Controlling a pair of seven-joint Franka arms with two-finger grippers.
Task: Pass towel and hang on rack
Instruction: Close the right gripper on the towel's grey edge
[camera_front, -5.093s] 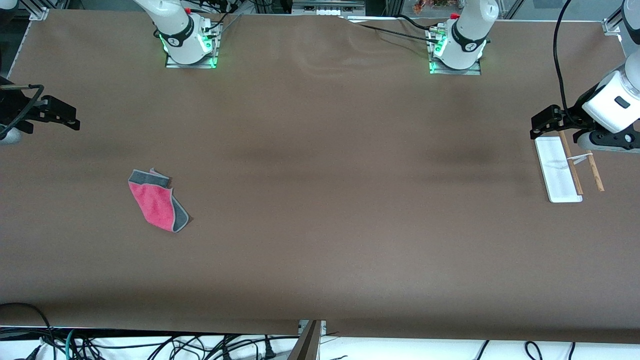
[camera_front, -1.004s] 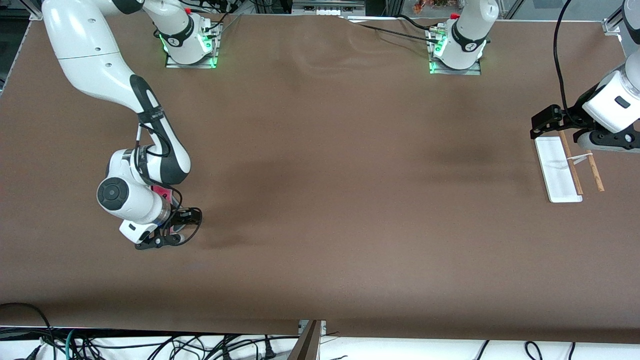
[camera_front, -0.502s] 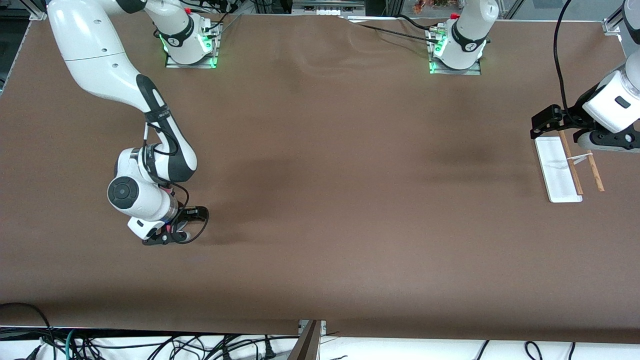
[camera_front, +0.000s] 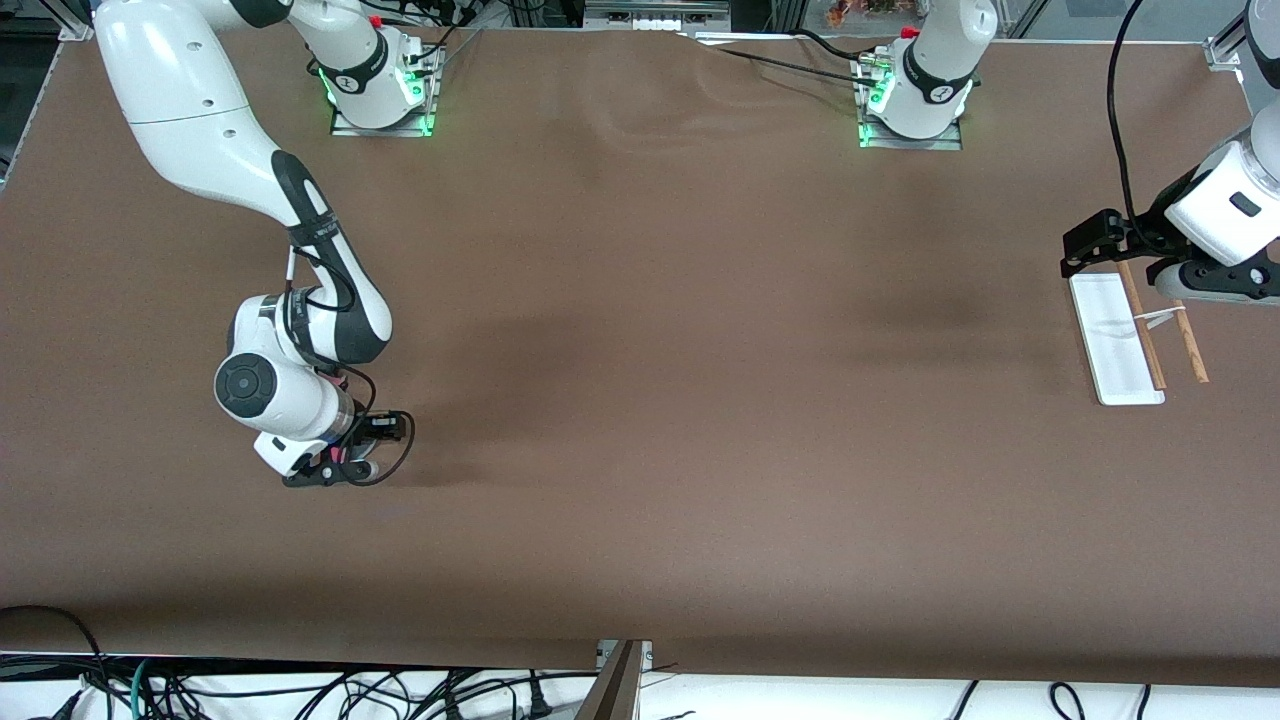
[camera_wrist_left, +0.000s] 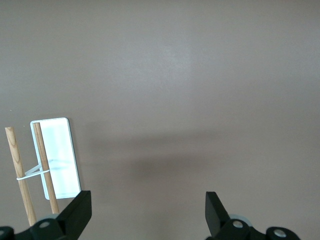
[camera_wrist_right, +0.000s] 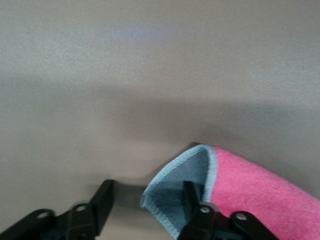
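The towel (camera_wrist_right: 250, 186), pink with a dark grey underside and grey edging, lies on the brown table toward the right arm's end. In the front view the right arm's hand hides almost all of it. My right gripper (camera_front: 352, 458) is down at the towel, open. One raised grey corner (camera_wrist_right: 175, 192) stands between its fingers, in the right wrist view (camera_wrist_right: 146, 187). The rack (camera_front: 1115, 340), a white base with two brown rods (camera_front: 1148, 335), lies at the left arm's end; it also shows in the left wrist view (camera_wrist_left: 57, 155). My left gripper (camera_front: 1078, 258) waits open above the rack's end.
The brown table (camera_front: 680, 400) is bare between the towel and the rack. Both arm bases (camera_front: 380, 90) stand along the edge farthest from the front camera. Cables hang below the nearest edge.
The right arm came from the table's end down onto the towel. In the last half second its hand shifted slightly and its fingers drew closer together. The left arm has not moved.
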